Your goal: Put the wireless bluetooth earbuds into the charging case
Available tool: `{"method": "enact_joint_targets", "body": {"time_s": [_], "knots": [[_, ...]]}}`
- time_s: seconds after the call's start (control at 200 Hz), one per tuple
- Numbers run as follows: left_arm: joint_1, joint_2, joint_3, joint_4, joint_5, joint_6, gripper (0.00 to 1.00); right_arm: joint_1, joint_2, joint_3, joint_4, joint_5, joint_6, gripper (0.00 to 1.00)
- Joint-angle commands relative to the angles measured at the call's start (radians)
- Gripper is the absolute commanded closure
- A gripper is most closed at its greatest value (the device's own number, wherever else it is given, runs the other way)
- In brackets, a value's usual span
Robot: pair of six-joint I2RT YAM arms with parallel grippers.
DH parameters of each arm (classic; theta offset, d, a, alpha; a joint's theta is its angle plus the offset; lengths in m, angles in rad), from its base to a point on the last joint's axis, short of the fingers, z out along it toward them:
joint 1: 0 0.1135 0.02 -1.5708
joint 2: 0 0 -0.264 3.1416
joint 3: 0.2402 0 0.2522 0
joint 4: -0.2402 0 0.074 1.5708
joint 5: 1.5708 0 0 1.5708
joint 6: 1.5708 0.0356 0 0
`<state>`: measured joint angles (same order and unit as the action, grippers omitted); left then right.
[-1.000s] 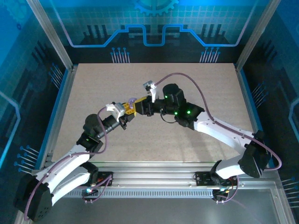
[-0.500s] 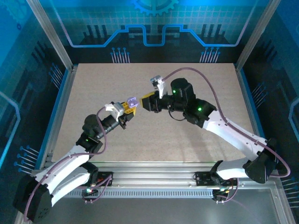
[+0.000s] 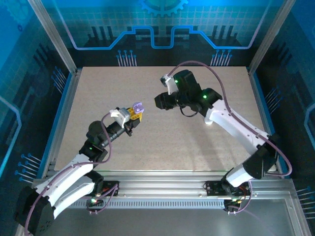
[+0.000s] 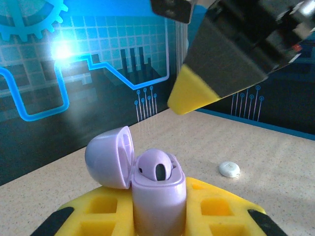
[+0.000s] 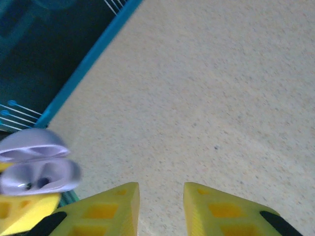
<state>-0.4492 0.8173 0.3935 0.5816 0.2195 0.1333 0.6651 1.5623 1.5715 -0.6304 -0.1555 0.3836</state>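
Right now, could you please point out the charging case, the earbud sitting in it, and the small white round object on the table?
charging case (image 4: 158,199): left wrist view, front of its lower body.
earbud (image 4: 153,166): left wrist view, its rounded top.
white round object (image 4: 229,169): left wrist view, its centre.

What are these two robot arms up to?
The left pincer holds a small lavender charging case with its lid flipped open; one earbud sits inside. The right pincer hangs open and empty, apart from the case. A small white round piece lies on the table.
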Motion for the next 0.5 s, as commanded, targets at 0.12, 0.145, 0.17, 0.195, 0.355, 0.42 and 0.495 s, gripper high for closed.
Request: {"method": "enact_joint_targets", "body": {"time_s": [0.12,0.145,0.17,0.195,0.355,0.42,0.495], "knots": [[-0.006,-0.024,0.003,-0.025,-0.029,0.020,0.82,-0.024,0.157,0.183,-0.248,0.088,-0.042,0.71],[-0.006,-0.027,0.004,-0.028,-0.031,0.021,0.82,-0.025,0.175,0.199,-0.260,0.094,-0.044,0.71],[-0.006,-0.027,0.003,-0.031,-0.032,0.022,0.82,-0.027,0.191,0.214,-0.272,0.101,-0.047,0.71],[-0.006,-0.029,0.003,-0.033,-0.033,0.022,0.82,-0.028,0.207,0.227,-0.284,0.108,-0.046,0.71],[-0.006,-0.033,0.003,-0.043,-0.039,0.029,0.82,-0.048,0.311,0.310,-0.352,0.131,-0.049,0.71],[-0.006,-0.034,0.004,-0.048,-0.041,0.032,0.82,-0.059,0.349,0.338,-0.373,0.141,-0.043,0.71],[-0.006,-0.033,0.001,-0.052,-0.042,0.036,0.82,-0.071,0.392,0.366,-0.396,0.159,-0.044,0.71]]}}
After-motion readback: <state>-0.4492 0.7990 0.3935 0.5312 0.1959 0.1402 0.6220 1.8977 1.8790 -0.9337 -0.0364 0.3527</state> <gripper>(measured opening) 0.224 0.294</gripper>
